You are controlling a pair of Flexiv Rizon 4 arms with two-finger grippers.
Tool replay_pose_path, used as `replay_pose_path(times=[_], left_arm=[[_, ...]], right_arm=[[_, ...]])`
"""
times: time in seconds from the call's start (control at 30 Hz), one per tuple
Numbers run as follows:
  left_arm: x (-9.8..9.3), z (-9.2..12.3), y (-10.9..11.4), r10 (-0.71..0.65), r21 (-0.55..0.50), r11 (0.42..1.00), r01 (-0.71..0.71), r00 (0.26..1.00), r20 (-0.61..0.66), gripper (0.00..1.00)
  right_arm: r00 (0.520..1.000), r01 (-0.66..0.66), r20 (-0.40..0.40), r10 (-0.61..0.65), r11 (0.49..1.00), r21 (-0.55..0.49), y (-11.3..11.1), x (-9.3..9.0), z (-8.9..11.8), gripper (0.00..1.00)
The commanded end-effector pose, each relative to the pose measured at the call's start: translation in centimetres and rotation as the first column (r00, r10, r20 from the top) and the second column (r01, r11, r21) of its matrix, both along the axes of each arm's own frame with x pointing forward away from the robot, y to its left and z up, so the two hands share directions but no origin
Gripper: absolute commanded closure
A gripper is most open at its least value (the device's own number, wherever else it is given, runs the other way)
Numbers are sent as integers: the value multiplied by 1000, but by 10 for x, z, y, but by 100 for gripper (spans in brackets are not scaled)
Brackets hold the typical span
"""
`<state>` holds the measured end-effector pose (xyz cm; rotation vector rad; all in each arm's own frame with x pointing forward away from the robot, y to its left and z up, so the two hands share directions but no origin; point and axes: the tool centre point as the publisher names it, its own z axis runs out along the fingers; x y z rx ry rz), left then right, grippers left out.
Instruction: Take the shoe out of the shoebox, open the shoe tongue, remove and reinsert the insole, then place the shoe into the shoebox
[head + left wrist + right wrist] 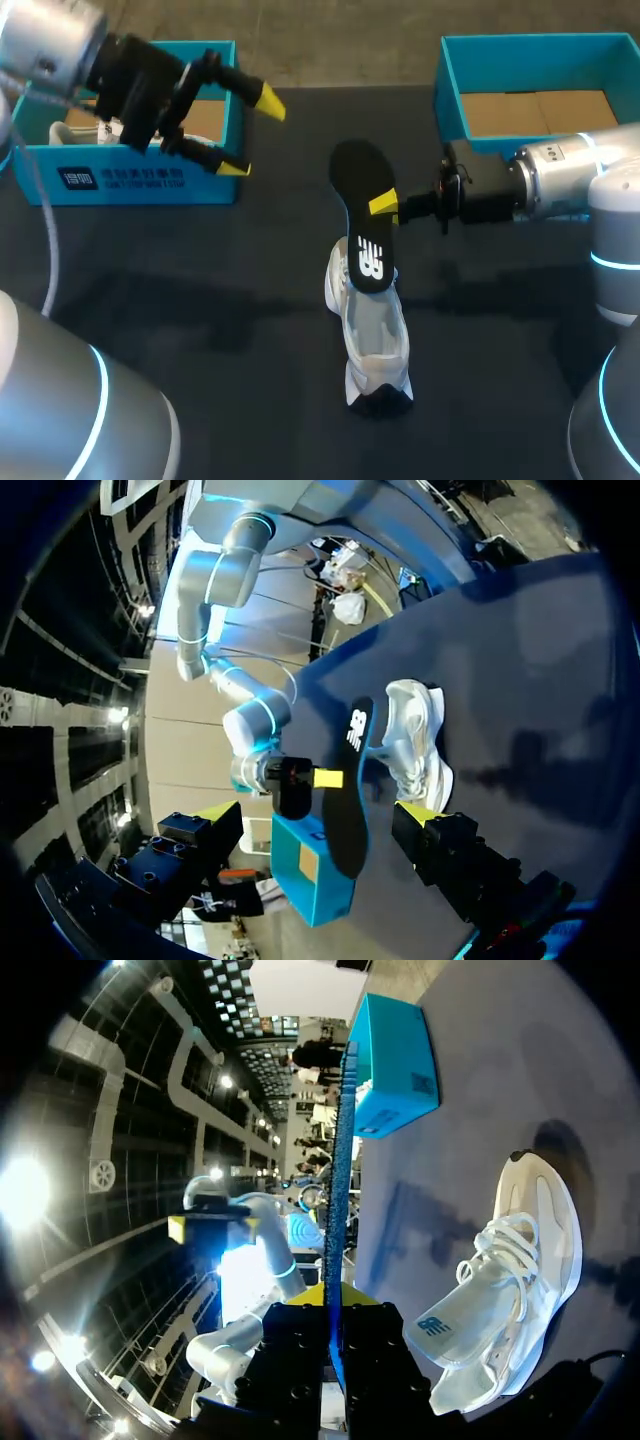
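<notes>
the right wrist view shows the insole (343, 1160) edge-on, a thin blue line clamped between the fingers of the right gripper (335, 1305). from above, its black face is seen instead, held over the white shoe (375, 340). the left gripper (251, 134) is spread wide and empty, over the left box (130, 182). the shoe stands on the dark table (200, 300), nearer than both boxes.

A wide, flat surface (200, 340) with a matte, near-black covering fills almost the whole head view. Its far edge runs straight from side to side. Soft, blurred shadows (150, 300) lie in a loose band across its middle, none with a hard outline. In the left wrist view the surface (540, 660) looks smooth and unpatterned. The right wrist view shows the surface (500, 1080) equally plain, with faint shadow patches.
</notes>
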<state>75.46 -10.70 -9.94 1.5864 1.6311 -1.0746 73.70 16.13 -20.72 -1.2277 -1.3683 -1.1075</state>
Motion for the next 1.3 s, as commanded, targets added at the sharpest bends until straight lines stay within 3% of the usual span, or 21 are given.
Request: replay_pose_path(times=[0.03, 0.37, 0.53, 0.7, 1.2, 1.3], left_arm=[[-3, -21, 7, 66, -414, 908, -69, 998, -22, 0], [-3, -21, 7, 66, -414, 908, -69, 998, -22, 0], [4, -51, -2, 91, -446, 889, -105, 994, -54, 0], [12, -64, -7, 132, -482, 864, -145, 989, -61, 0], [14, -74, -44, 131, -500, 856, -127, 991, -27, 0], [15, -76, -51, 149, -487, 862, -139, 989, -19, 5]], right_arm=[[1000, -1, -1, 1, 1000, -4, 1, 0, 0, 100], [1000, -1, -1, 1, 1000, -4, 1, 0, 0, 100], [1000, -1, -1, 1, 1000, -4, 1, 0, 0, 100], [1000, 13, 2, -13, 1000, 20, 5, -3, 7, 100], [1000, 10, 4, -10, 997, 79, 26, -19, 10, 100], [1000, 11, 7, -12, 996, 91, 28, -21, 11, 100]])
